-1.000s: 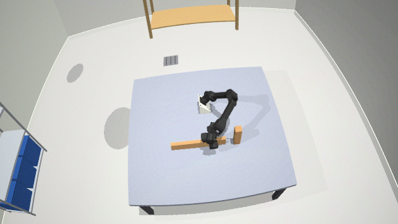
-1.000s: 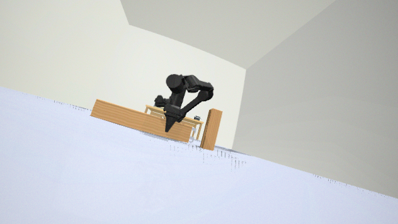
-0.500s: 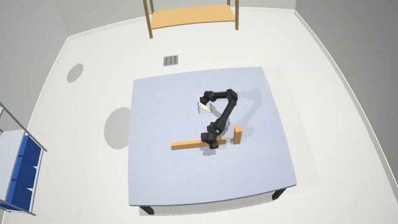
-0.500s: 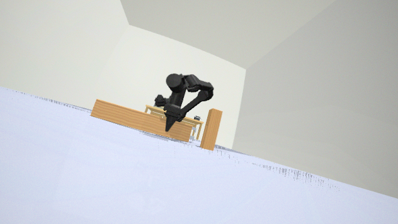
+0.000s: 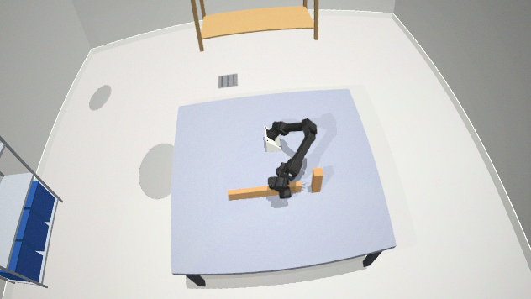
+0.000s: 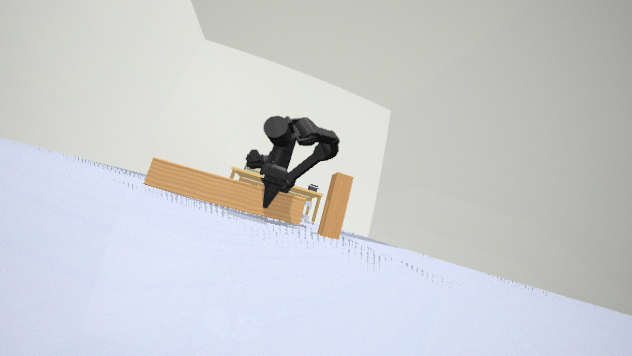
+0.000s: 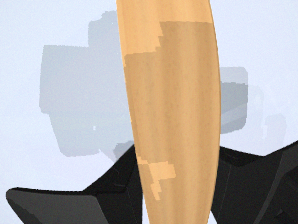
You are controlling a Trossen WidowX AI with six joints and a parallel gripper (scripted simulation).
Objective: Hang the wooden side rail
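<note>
The wooden side rail [image 5: 248, 193] [image 6: 210, 189] [image 7: 172, 100] lies nearly level, low along the table; whether its hook end is slightly raised I cannot tell. My gripper [image 5: 281, 190] [image 6: 267, 202] [image 7: 161, 147] is shut on the rail, nearer its hook end, with one finger on each side. The pale steel hooks [image 5: 304, 185] [image 6: 308, 210] stick out of the rail's end toward the headboard post. The headboard post [image 5: 317, 180] [image 6: 336, 206] stands upright, with a small gap between it and the hooks. Its slot and pins are hidden in these views.
The blue-grey table [image 5: 218, 235] [image 6: 200, 300] carries everything. The arm's white base mount [image 5: 273, 145] stands behind the rail, and the arm bends over from it toward the rail. A wooden shelf [image 5: 256, 21] and blue bins [image 5: 34, 227] stand off the table.
</note>
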